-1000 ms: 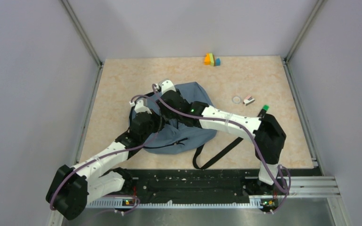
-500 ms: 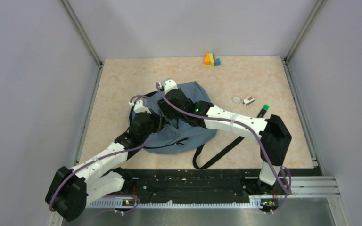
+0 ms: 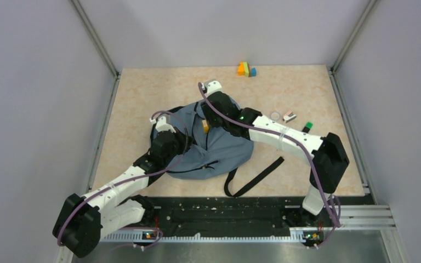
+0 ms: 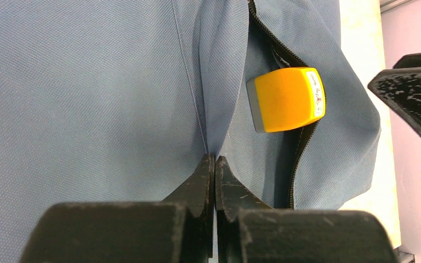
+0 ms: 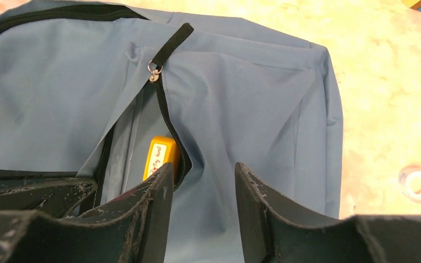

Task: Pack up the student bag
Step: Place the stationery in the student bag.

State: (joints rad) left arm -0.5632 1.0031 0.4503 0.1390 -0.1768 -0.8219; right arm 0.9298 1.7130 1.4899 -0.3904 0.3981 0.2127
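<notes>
Your dusty-blue student bag (image 3: 219, 150) lies rumpled on the tabletop (image 3: 142, 93), pocket zipper (image 5: 167, 118) open on an orange block (image 4: 288, 98); left claw (image 4: 214, 164) pinches its fabric, right claw (image 5: 203, 171) hangs released.

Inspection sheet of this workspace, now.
Surface: beige marbled table.
Job's things: student bag lying flat, front pocket unzipped; yellow labelled block in its mouth.
Clutter: coloured blocks at far edge; tape ring, small white piece, green-capped item right of bag.
Grippers: left gripper shut, pinching bag fabric; right gripper open above pocket, holding nothing.
Cables: purple cables along both arms; no snag seen.
Surroundings: grey walls, metal posts.
</notes>
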